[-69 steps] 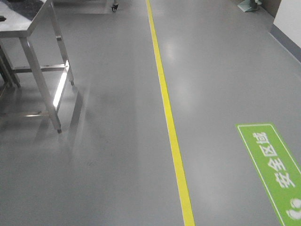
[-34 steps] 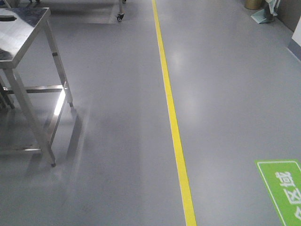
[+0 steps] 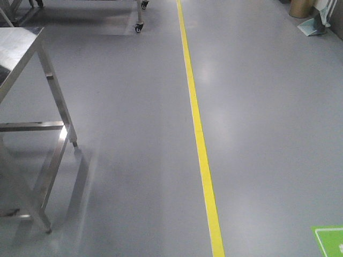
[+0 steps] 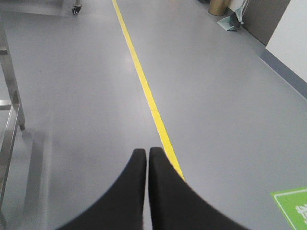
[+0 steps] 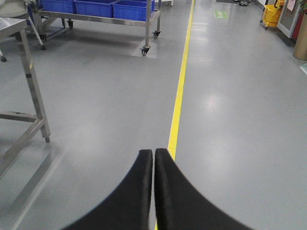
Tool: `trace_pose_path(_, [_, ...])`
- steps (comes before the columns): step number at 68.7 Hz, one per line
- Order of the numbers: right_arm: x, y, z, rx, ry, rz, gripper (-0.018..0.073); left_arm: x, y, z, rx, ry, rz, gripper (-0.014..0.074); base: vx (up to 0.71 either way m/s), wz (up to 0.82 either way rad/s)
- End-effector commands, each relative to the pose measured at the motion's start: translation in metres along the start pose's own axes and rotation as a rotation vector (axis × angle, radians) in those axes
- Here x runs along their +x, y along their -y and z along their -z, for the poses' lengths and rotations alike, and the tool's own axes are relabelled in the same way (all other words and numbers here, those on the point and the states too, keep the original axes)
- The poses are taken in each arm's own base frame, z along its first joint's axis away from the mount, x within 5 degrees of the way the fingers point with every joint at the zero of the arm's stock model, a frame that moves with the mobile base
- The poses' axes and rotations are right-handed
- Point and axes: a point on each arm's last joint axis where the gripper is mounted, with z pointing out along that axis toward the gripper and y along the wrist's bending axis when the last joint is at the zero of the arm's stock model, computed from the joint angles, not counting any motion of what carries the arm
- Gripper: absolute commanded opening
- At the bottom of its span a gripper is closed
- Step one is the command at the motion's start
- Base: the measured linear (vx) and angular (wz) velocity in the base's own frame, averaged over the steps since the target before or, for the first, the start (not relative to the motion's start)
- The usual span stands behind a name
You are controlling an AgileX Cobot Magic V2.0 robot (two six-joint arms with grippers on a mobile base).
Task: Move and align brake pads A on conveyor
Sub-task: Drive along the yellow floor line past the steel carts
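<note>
Shifted since half a second ago: steel counter [image 3: 24,43] lower and further left, green floor sign [image 3: 329,241] nearly out of frame. Pressed together, holding nothing: left jaws, right jaws, both above grey floor [image 3: 123,134], by yellow line [image 3: 199,134]. Outside every view: brake pads A, conveyor.

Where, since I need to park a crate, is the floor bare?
Bare floor lies between the steel table and the yellow line, and right of the line up to the green sign. Crowded at the back: the wheeled cart holding blue bins.
</note>
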Motion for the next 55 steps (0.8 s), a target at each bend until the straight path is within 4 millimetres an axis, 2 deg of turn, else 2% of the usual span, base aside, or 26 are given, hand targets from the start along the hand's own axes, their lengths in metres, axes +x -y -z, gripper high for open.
trace_pose_path(1, [-0.0152,0.0004,0.0027,0.0,0.097,0.02,-0.0003,-0.0133,0.0042,0.0025,0.033,0.08,0.001,-0.0006,0.53,0.0])
trace_pose_path(55, [-0.0152,0.0004,0.0027,0.0,0.097,0.02,-0.0003,-0.0133,0.0042,0.0025,0.033,0.08,0.001,-0.0006,0.52,0.01])
